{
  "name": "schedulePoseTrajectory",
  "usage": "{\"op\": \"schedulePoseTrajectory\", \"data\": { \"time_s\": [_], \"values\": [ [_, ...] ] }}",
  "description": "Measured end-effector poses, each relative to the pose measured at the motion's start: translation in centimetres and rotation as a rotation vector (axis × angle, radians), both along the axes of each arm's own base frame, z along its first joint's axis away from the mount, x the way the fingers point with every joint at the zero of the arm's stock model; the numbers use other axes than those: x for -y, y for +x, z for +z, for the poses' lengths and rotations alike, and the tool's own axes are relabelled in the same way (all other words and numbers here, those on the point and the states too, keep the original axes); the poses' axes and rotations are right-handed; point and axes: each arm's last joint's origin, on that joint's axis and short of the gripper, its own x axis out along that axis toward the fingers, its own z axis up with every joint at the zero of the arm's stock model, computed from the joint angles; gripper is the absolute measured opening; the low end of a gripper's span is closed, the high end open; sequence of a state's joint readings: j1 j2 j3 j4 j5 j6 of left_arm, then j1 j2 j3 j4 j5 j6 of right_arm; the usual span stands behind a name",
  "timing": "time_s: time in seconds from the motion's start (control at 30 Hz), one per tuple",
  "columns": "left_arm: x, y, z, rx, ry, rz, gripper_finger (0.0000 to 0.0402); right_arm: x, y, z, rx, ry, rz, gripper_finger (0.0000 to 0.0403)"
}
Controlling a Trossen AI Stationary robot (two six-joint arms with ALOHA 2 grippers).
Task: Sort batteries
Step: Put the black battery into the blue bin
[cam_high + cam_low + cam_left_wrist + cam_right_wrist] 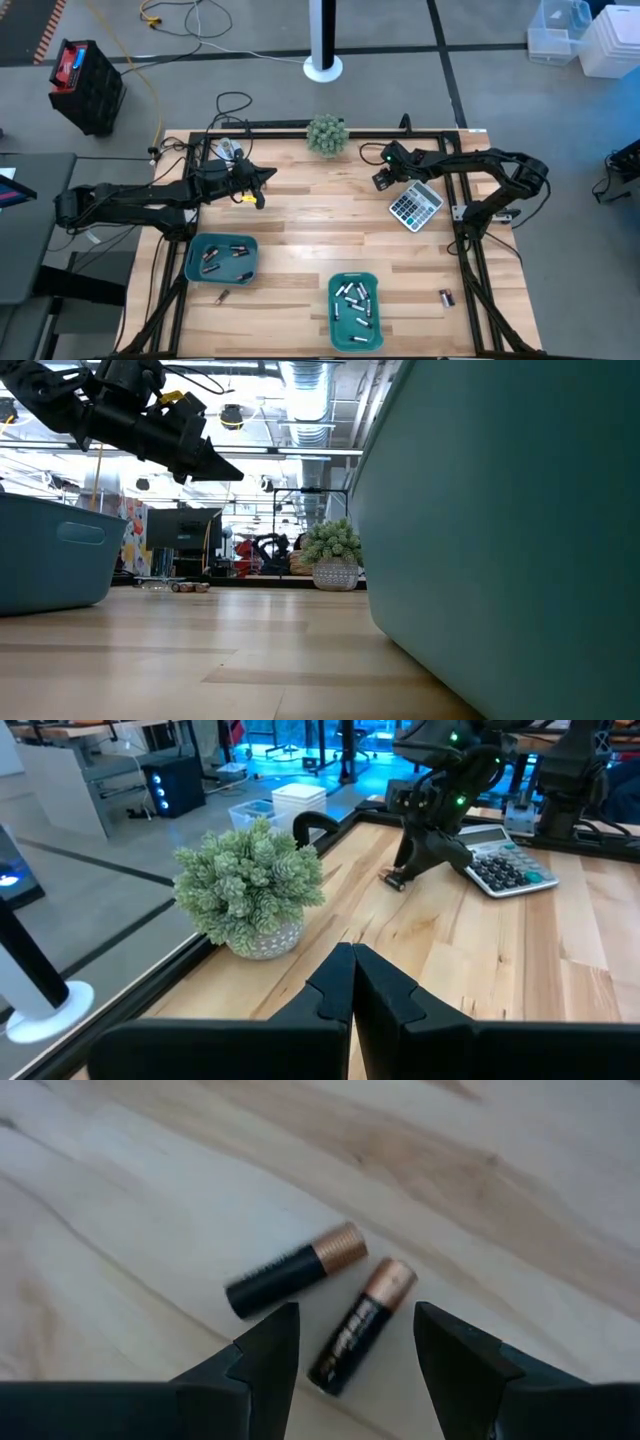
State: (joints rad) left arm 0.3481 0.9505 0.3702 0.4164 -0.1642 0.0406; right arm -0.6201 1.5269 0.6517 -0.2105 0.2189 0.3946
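Two dark fingers of the right end effector (pixel 350 1345) are standing spread apart in the right wrist view, framing a pair of small black cylindrical batteries with coppery ends (pixel 360 1325) lying on the pale wooden counter (pixel 520 1190). One cell is sitting between the fingers, the other (pixel 292 1270) just beside it, close but seemingly not touching; neither is being grasped. Such cells are looking light, rigid and smooth, so they are likely rolling easily; pinching across the middle of the barrel, with the fingers square to its length, seems the safest hold.

Moving to the left wrist view, the left end effector (pixel 352 982) is showing its fingers clenched together on nothing, pointing past a small potted green plant in a white pot (pixel 252 892) toward the grey calculator (pixel 508 866).

Seen from above, the right end effector (pixel 384 178) is hanging low beside the calculator (pixel 416 205), while the left end effector (pixel 262 180) is waiting over the counter's far left part. Dark cells are lying in the left teal plastic tray (pixel 192 262), silvery-white ones in the middle teal tray (pixel 335 335), and stray cells (pixel 446 297) are resting on bare wood.

At counter height, a teal tray wall (pixel 500 540) is filling the right half, but some loose cells are still showing left of centre.
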Motion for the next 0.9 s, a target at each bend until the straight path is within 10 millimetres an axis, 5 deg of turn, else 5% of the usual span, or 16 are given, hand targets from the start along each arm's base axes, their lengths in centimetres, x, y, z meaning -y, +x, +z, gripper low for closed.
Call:
{"op": "schedulePoseTrajectory", "data": {
  "time_s": [0.27,0.9],
  "values": [
    [0.00,0.00,-0.01,0.000,0.000,0.000,0.0000,-0.40,-0.56,-0.67,-0.010,0.012,-0.016,0.0178],
    [0.00,0.00,0.00,0.000,0.000,0.000,0.0000,-0.84,-0.50,-0.80,-0.010,0.026,-0.031,0.0030]
  ]
}}
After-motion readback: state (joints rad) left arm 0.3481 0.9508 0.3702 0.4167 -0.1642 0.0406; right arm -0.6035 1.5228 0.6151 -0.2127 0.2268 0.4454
